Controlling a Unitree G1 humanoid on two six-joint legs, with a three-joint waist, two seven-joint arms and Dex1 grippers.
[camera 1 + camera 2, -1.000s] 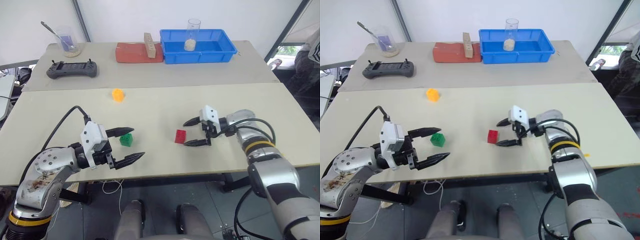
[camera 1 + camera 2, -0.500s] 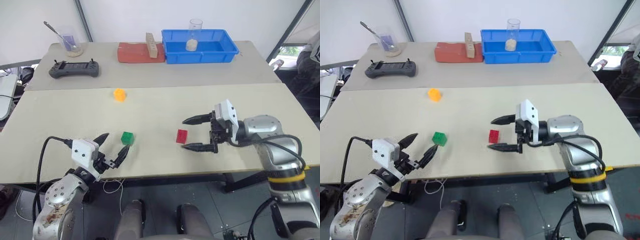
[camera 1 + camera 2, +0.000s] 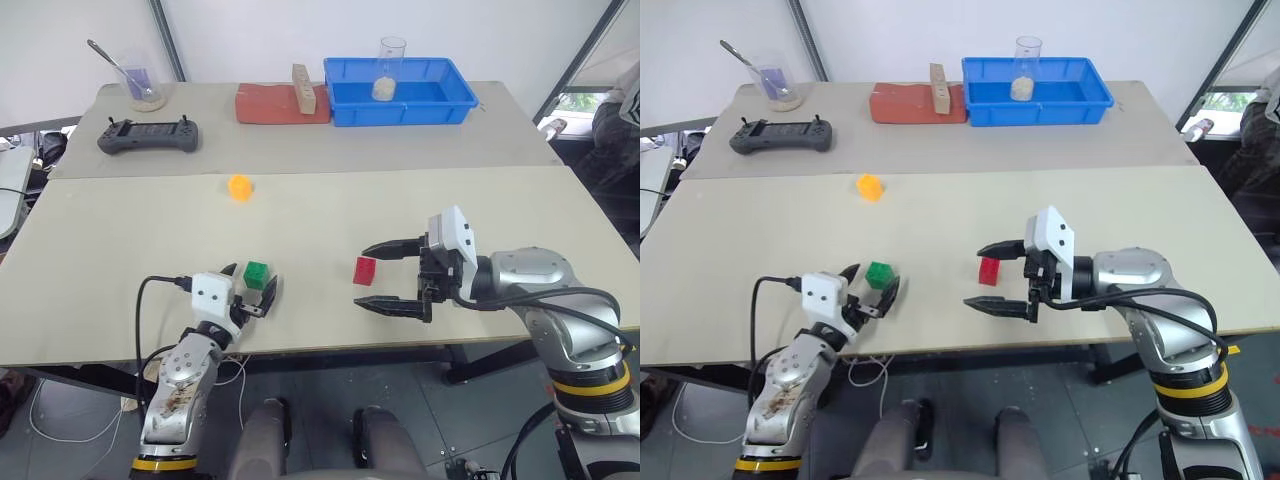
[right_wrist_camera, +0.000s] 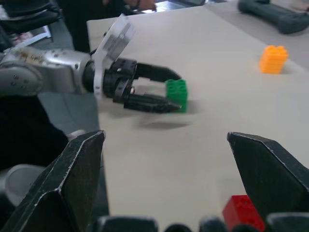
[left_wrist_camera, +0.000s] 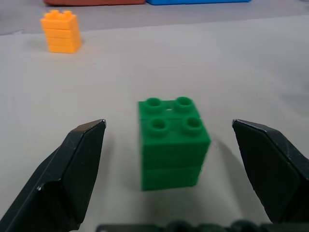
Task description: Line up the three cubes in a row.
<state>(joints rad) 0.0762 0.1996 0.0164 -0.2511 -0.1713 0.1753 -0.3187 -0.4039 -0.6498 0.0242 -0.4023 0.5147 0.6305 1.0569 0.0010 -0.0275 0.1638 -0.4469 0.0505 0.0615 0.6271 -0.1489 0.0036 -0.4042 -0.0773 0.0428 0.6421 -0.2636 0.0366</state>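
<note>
Left eye view: the left gripper (image 3: 250, 291) is low at the table's near edge, jaws wide, holding nothing; the green cube (image 3: 256, 273) sits at its 12 o'clock, just ahead of the fingertips and roughly centred on the gap.
Left eye view, other side: the right gripper (image 3: 392, 274) is spread wide and empty, pointing across the table toward the robot's left; the red cube (image 3: 364, 270) lies at its 9 o'clock, showing between the tips.
Right eye view: the orange-yellow cube (image 3: 870, 186) stands well apart, at 12 o'clock from the green cube and farther up the table; from green, red is at 3 o'clock.
Left wrist view: green cube (image 5: 173, 141) upright, studs up, between the two open fingers (image 5: 67, 170) but touching neither; orange-yellow cube (image 5: 60, 31) far off at 11 o'clock.
Right wrist view: red cube (image 4: 243, 213) near one fingertip, not enclosed; the left gripper (image 4: 159, 87) brackets the green cube (image 4: 176, 94).
Nearer arm, by judgement: left for green, right for red; a short push forward would put green between the left jaws.
</note>
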